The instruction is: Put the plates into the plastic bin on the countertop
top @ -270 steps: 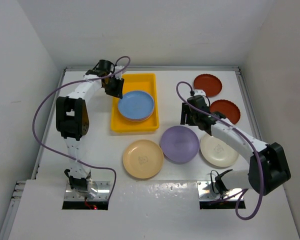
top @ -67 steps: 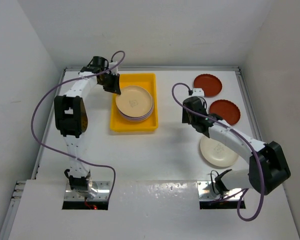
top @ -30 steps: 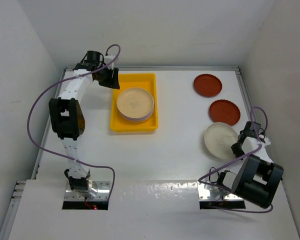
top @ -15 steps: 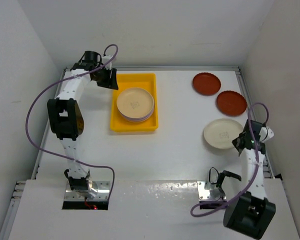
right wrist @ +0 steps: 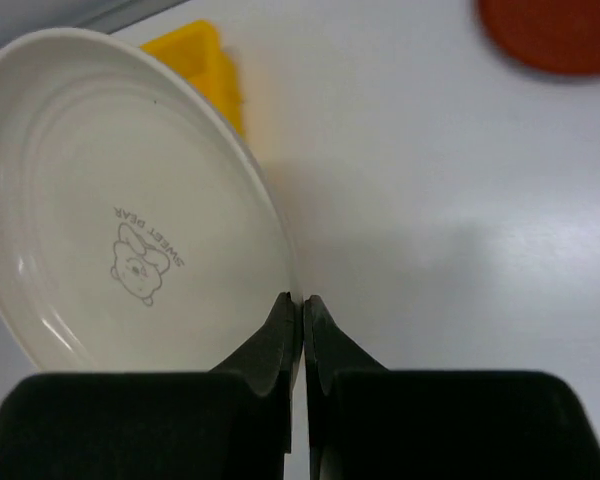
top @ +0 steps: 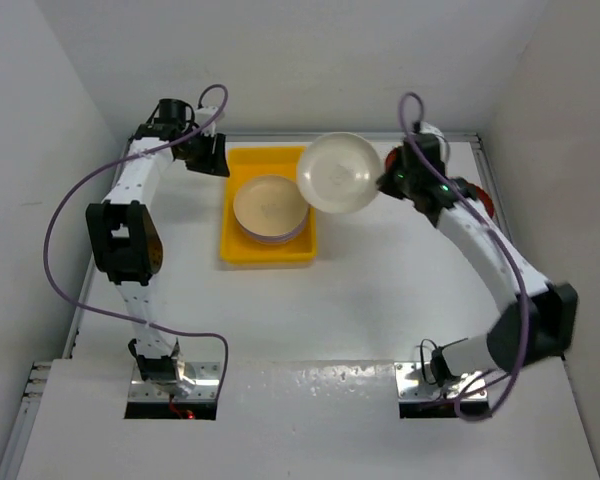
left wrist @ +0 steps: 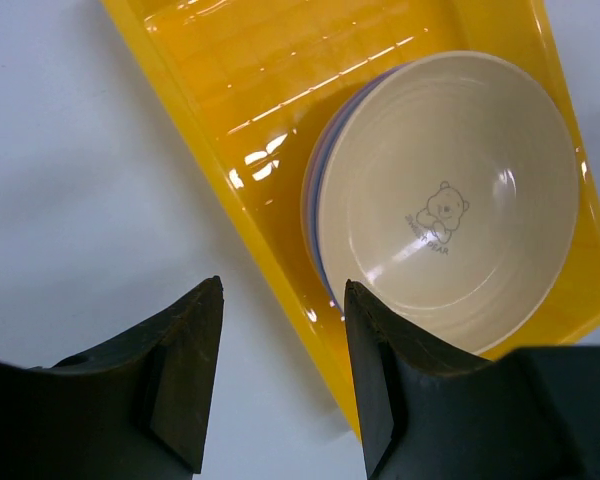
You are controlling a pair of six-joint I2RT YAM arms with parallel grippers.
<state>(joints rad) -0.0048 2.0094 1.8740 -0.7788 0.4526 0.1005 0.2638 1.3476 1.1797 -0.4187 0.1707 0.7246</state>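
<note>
One cream plate — now aloft

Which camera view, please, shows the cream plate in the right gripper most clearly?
The right wrist view: the cream plate fills much of its left half, bear print readable, rim in the right gripper. The top view shows it small, by the yellow bin's corner; the left wrist misses it.

Probably lab — bare white walls
</note>
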